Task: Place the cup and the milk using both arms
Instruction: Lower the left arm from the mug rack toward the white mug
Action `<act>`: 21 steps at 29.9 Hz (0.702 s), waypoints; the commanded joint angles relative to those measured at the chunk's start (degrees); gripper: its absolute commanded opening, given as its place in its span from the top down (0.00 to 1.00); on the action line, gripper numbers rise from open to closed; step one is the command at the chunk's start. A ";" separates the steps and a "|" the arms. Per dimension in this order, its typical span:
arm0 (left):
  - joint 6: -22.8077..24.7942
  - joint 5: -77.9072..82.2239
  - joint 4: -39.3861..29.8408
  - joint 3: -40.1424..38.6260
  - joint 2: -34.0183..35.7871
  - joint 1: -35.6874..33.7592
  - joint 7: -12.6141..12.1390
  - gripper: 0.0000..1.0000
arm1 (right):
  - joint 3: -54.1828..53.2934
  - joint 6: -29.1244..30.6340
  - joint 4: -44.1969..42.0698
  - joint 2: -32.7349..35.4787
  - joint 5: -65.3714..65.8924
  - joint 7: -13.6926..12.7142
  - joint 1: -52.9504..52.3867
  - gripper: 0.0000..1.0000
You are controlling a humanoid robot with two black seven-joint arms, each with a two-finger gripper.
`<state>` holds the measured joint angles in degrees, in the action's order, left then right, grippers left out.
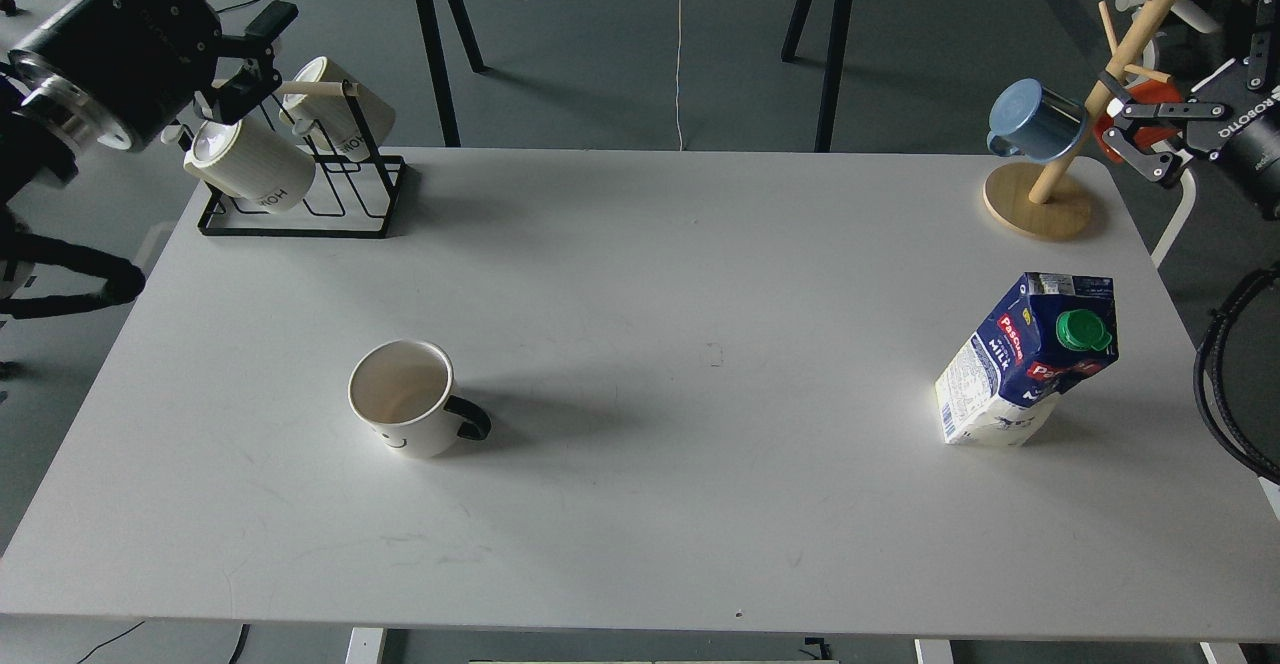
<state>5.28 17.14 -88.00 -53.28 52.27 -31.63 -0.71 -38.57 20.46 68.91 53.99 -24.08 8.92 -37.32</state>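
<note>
The cup (405,399), a white mug with a black handle and a small smiley face, stands upright at the left-middle of the white table (660,274), handle to the right. The milk (1030,359), a blue and white carton with a green cap, stands at the right of the table and looks tilted. My left gripper (253,56) is open and empty, high at the far left by the mug rack, far from the cup. My right gripper (1137,136) is open and empty at the far right beside the mug tree, well behind the milk.
A black wire rack (300,206) with two white mugs (250,164) stands at the back left corner. A wooden mug tree (1040,206) with a blue mug (1032,122) and an orange mug (1150,96) stands at the back right. Black cables hang off the right edge.
</note>
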 commanded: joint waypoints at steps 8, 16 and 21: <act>2.53 12.72 -9.55 4.67 15.65 8.25 0.27 0.00 | 0.25 -0.33 -0.44 -0.28 0.08 0.14 0.05 0.02; 6.41 31.08 -11.05 8.62 22.96 8.52 0.62 0.00 | 0.34 -0.33 -0.44 -0.28 0.17 0.14 0.05 0.02; 6.06 46.19 -11.14 15.03 23.32 8.52 0.89 0.00 | 0.34 -0.42 -0.70 -0.55 0.61 0.14 0.05 0.02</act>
<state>11.69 54.73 -99.11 -42.11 75.47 -23.12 0.04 -38.23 20.09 68.41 53.60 -23.81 9.05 -37.26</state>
